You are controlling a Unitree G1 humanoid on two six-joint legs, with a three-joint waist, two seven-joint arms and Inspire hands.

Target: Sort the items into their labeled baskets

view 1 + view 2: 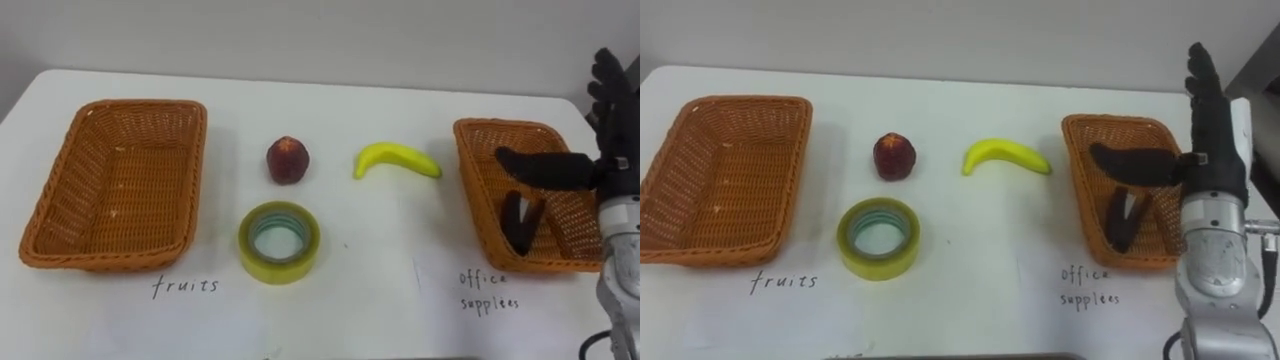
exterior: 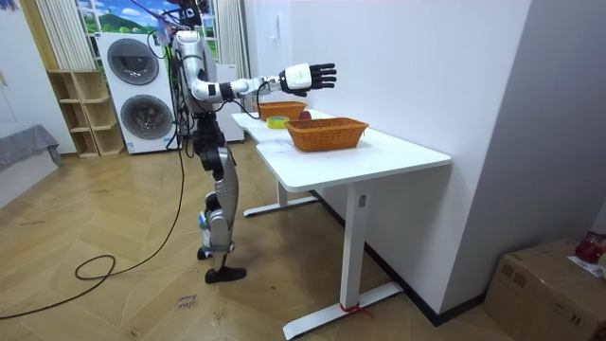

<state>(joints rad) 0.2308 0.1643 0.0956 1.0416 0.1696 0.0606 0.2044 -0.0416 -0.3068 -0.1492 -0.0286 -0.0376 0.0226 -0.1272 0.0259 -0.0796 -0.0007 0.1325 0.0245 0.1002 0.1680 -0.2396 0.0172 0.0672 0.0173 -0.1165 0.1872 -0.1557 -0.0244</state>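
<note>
On the white table [image 1: 400,290] a red peach [image 1: 287,160] and a yellow banana [image 1: 397,158] lie between two wicker baskets. A roll of yellowish tape [image 1: 279,241] lies in front of the peach. The left basket [image 1: 120,105], with "fruits" written on the table before it, is empty. In the right basket [image 1: 500,128], marked "office supplies", lies a black object [image 1: 520,222]. My right hand [image 1: 612,150] hovers open over that basket's right side, fingers pointing forward, thumb pointing left, holding nothing. In the room view it is raised [image 2: 308,78] above the table.
The table's far edge meets a white wall. In the room view I stand at the table's long side; washing machines [image 2: 142,85] and a shelf stand behind me, and a cardboard box [image 2: 549,284] sits on the floor at the room view's right.
</note>
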